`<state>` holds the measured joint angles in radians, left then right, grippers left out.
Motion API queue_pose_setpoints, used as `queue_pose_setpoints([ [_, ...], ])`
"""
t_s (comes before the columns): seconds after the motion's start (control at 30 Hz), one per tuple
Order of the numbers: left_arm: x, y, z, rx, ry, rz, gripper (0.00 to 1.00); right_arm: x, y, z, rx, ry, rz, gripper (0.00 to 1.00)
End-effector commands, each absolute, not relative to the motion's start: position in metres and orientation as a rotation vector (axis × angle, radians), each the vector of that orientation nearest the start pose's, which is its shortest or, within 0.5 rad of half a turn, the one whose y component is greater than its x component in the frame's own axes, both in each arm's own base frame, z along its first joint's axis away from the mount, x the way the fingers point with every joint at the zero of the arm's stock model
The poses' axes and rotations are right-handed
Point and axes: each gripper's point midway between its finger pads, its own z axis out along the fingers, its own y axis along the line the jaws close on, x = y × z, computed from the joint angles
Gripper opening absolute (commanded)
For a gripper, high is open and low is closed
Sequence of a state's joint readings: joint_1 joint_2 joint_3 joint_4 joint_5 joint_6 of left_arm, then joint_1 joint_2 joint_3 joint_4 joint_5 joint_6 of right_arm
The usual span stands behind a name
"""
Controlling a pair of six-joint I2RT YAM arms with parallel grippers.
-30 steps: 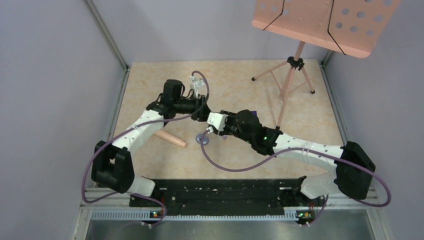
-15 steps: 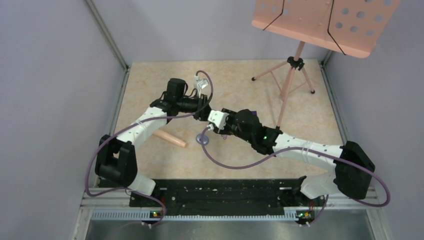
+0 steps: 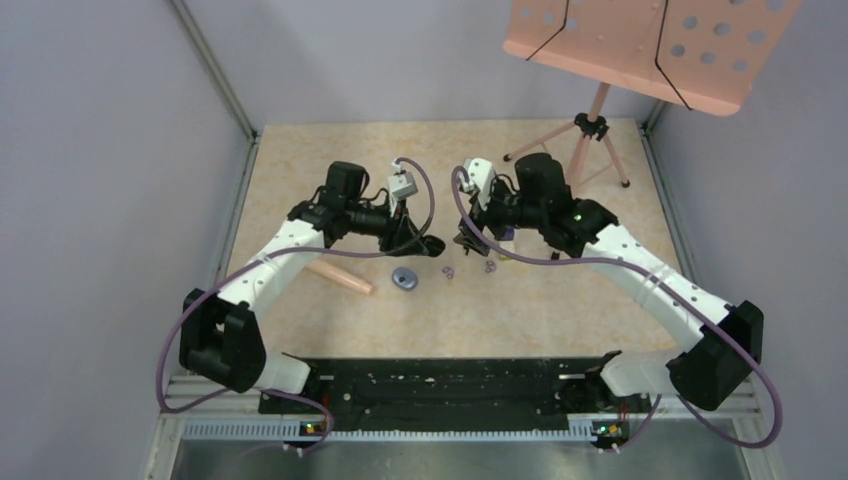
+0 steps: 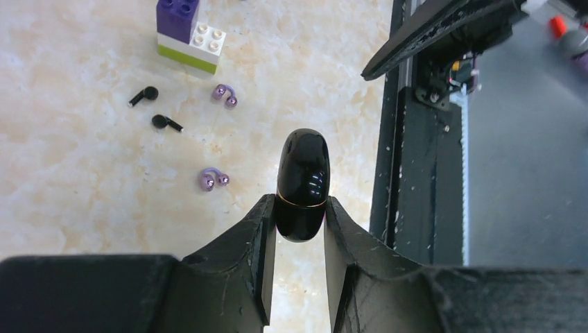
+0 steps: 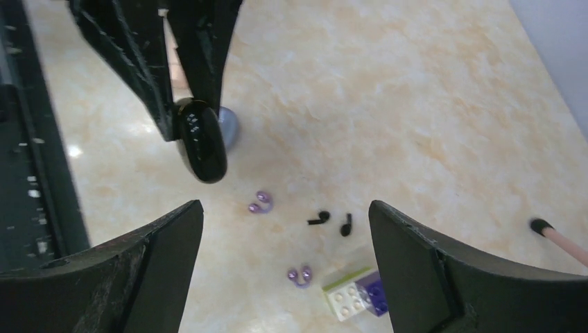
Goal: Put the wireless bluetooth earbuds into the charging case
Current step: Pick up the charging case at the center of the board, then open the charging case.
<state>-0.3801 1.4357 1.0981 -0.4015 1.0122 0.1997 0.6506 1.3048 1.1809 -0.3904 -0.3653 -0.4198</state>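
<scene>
My left gripper (image 4: 301, 208) is shut on the charging case (image 4: 302, 184), a glossy black oval held above the table; it shows too in the right wrist view (image 5: 201, 142). Four wireless bluetooth earbuds lie loose on the table: two black ones (image 5: 320, 218) (image 5: 346, 224) and two pale purple ring-like ones (image 5: 261, 202) (image 5: 300, 275). The left wrist view shows them as well, black (image 4: 143, 95) (image 4: 166, 123) and purple (image 4: 225, 96) (image 4: 213, 179). My right gripper (image 5: 286, 236) hangs open above the earbuds with nothing between its fingers.
A purple, white and yellow-green block (image 5: 355, 295) sits beside the earbuds. A grey-blue disc (image 3: 405, 278) and a wooden stick (image 3: 340, 278) lie left of centre. A pink music stand (image 3: 580, 150) stands at the back right, one foot (image 5: 555, 239) close by. A black rail (image 3: 430, 385) runs along the near edge.
My right gripper has let go at the centre, opened wide and risen a little. The left gripper has closed tight on the black case and keeps it.
</scene>
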Motion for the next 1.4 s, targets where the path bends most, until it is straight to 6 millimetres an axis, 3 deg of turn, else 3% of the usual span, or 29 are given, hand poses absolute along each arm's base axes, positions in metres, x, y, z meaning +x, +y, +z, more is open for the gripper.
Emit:
queue_pose_setpoints([
  [0.0, 0.238, -0.250, 0.213, 1.356, 1.612, -1.148, 0.00, 0.240, 0.293, 0.260, -1.345, 1.650, 0.811, 0.88],
  [0.33, 0.229, -0.242, 0.221, 1.421, 1.501, -1.047, 0.00, 0.245, 0.328, 0.255, -1.471, 1.522, 0.974, 0.81],
  [0.87, 0.237, -0.250, 0.239, 1.335, 1.483, -1.074, 0.00, 0.246, 0.346, 0.244, -1.477, 1.496, 1.065, 0.59],
  [1.07, 0.240, -0.253, 0.242, 1.296, 1.491, -1.094, 0.00, 0.247, 0.347, 0.244, -1.455, 1.510, 1.072, 0.39],
  [1.17, 0.242, -0.253, 0.241, 1.272, 1.507, -1.103, 0.00, 0.250, 0.346, 0.242, -1.444, 1.524, 1.053, 0.23],
  [1.3, 0.245, -0.256, 0.241, 1.236, 1.521, -1.118, 0.00, 0.250, 0.343, 0.243, -1.435, 1.531, 1.034, 0.17],
  [1.37, 0.247, -0.255, 0.240, 1.213, 1.544, -1.125, 0.13, 0.252, 0.342, 0.244, -1.424, 1.539, 1.018, 0.10],
])
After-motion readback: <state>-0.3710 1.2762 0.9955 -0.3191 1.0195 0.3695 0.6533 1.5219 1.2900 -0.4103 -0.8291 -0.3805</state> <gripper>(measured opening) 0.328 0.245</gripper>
